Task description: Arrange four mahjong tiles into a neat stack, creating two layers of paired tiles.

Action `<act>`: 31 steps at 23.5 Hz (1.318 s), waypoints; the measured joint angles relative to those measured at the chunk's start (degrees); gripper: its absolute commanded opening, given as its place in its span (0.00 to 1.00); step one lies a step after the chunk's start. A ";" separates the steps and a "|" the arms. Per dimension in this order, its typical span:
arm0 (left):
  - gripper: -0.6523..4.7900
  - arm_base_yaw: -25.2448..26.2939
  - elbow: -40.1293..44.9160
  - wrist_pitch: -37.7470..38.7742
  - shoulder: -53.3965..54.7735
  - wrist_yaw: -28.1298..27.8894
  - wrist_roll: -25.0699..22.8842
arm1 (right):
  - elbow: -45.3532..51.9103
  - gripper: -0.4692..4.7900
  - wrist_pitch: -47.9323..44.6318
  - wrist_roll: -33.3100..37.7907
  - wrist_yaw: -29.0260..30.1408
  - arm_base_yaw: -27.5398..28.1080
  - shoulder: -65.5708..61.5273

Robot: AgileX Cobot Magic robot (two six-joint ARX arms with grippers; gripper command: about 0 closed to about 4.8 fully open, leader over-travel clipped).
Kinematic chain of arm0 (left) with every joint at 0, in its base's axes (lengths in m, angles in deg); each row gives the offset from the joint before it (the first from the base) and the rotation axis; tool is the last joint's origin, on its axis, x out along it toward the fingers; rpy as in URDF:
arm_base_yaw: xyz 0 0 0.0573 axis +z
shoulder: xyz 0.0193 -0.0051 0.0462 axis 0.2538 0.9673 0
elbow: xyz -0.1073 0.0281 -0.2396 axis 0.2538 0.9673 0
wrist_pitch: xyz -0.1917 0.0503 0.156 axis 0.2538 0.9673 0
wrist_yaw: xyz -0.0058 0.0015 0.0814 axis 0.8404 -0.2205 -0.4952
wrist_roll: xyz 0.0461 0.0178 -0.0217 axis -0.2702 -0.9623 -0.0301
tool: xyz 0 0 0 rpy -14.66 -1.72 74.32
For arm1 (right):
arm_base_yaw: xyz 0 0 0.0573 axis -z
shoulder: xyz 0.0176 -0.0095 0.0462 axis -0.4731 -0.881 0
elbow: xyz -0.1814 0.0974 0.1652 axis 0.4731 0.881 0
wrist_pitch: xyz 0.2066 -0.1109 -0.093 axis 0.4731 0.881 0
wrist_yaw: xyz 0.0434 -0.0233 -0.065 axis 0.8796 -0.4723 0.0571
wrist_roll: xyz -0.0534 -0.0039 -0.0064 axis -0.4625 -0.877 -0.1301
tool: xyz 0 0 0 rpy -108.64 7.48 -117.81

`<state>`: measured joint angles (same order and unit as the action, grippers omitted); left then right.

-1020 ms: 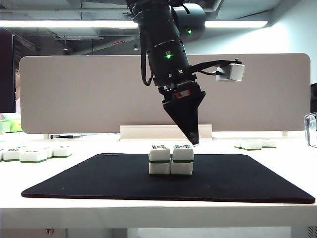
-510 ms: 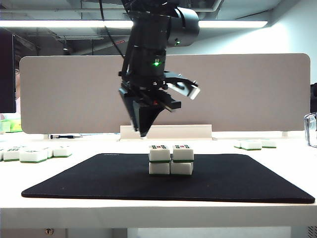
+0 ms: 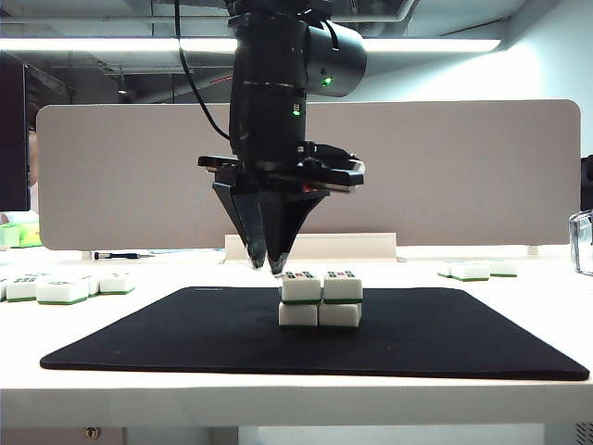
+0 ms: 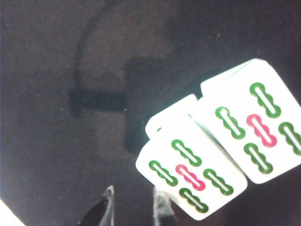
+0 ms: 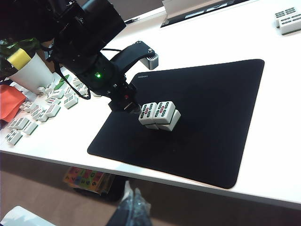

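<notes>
The stack (image 3: 320, 299) stands near the middle of the black mat (image 3: 185, 338) on the white table (image 3: 296, 394); it is two tiles over two, thin green lines between the layers; the two upper tiles lie face up, side by side and touching, each printed with four green marks around one red mark, as the left wrist view shows (image 4: 193, 173).

The left gripper (image 3: 266, 264) hangs point-down just beside the stack's left edge in the exterior view, its tips about level with the top of the upper layer; its jaws stand only slightly apart, a narrow gap between the tips, and they hold nothing; in the left wrist view the two fingertips (image 4: 101, 212) show over bare mat next to the nearer upper tile, one tip close to that tile's edge, though I cannot tell whether it touches.

The right gripper (image 5: 131, 207) sits well away from the stack, off the mat's near edge in its own wrist view; its fingers look pressed together, and nothing is between them.

Loose tiles (image 3: 65, 289) lie on the table left of the mat, and a few more (image 3: 477, 270) right of the mat, toward the back.
</notes>
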<state>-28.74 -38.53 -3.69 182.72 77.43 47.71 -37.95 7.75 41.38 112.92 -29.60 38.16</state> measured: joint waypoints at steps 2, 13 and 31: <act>0.32 0.00 0.00 -0.35 0.00 0.04 0.17 | -0.02 0.09 0.00 0.00 0.00 0.00 0.00; 0.32 0.24 0.02 -3.54 0.24 -3.08 0.15 | 0.00 0.09 0.00 0.02 0.00 0.00 0.00; 0.26 0.28 0.00 13.35 -7.15 -10.03 -0.07 | -0.02 0.09 3.30 0.02 0.00 0.00 0.00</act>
<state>-28.46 -38.53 9.66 175.58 67.39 47.65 -37.97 11.05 41.40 112.92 -29.60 38.16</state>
